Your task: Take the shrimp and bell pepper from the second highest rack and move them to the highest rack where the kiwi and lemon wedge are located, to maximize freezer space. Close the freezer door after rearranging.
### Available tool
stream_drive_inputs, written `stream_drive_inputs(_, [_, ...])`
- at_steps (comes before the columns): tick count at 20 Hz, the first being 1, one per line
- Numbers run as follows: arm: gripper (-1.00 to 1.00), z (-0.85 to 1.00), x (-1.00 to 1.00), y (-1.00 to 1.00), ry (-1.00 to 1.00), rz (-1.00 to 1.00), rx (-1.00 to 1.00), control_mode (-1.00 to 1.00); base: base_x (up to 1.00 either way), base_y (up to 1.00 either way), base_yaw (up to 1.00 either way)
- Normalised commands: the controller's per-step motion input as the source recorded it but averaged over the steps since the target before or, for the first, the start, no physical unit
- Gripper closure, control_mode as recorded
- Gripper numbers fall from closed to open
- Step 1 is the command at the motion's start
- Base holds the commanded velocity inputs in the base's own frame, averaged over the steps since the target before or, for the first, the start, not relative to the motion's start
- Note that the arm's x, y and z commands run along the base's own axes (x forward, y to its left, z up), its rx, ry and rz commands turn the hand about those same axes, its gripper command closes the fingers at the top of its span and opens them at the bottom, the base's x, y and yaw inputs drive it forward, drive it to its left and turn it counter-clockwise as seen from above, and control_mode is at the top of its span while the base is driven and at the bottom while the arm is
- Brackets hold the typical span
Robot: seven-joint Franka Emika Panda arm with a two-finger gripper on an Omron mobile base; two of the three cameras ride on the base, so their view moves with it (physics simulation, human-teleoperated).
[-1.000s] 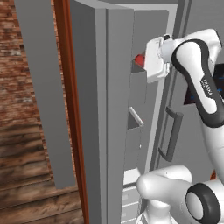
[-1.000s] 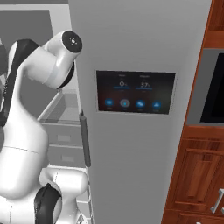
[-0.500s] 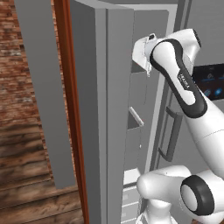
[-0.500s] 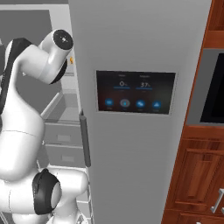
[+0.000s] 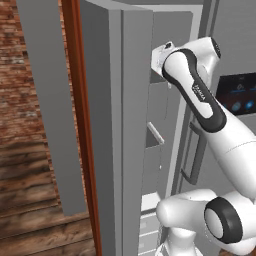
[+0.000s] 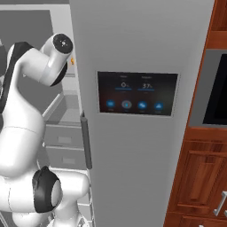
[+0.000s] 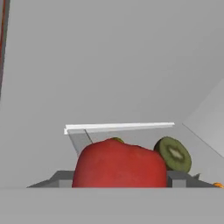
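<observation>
In the hand view the red bell pepper (image 7: 118, 164) sits between my gripper's (image 7: 119, 180) two dark fingertips (image 7: 63, 178), which are shut on its sides. A halved kiwi (image 7: 174, 154) lies just behind it to the right. A thin pale shelf edge (image 7: 118, 127), which looks like the highest rack, runs across behind both. A tiny orange bit, likely the shrimp (image 7: 217, 185), peeks in at the bottom right edge. In the left base view my white hand (image 5: 161, 59) reaches into the freezer behind the open freezer door (image 5: 112, 125). The second highest rack is hidden.
The other fridge door with the black touch panel (image 6: 137, 93) is shut, its bar handle (image 6: 85, 139) close to my arm. Grey drawers (image 6: 62, 142) sit low in the freezer. Wooden cabinets (image 6: 199, 177) stand right, a brick wall (image 5: 25, 100) left.
The arm has swung inward and the hand has moved left and up into the freezer. The red pepper, visible at the hand a second ago, is now hidden behind the door edge in the left base view.
</observation>
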Motion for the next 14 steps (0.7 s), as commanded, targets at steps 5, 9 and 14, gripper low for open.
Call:
stream_drive_inputs(5, [1.00,-0.04,0.14,0.00,0.00,0.00,0.00,-1.00,0.00,0.00,0.00])
stream_drive_inputs(9, [1.00,-0.04,0.16,0.01,0.02,-0.01,0.00,-1.00,0.00,0.00,0.00])
stream_drive_inputs(14, [1.00,-0.11,0.35,0.10,0.05,-0.02,0.00,-1.00,0.00,0.00,0.00])
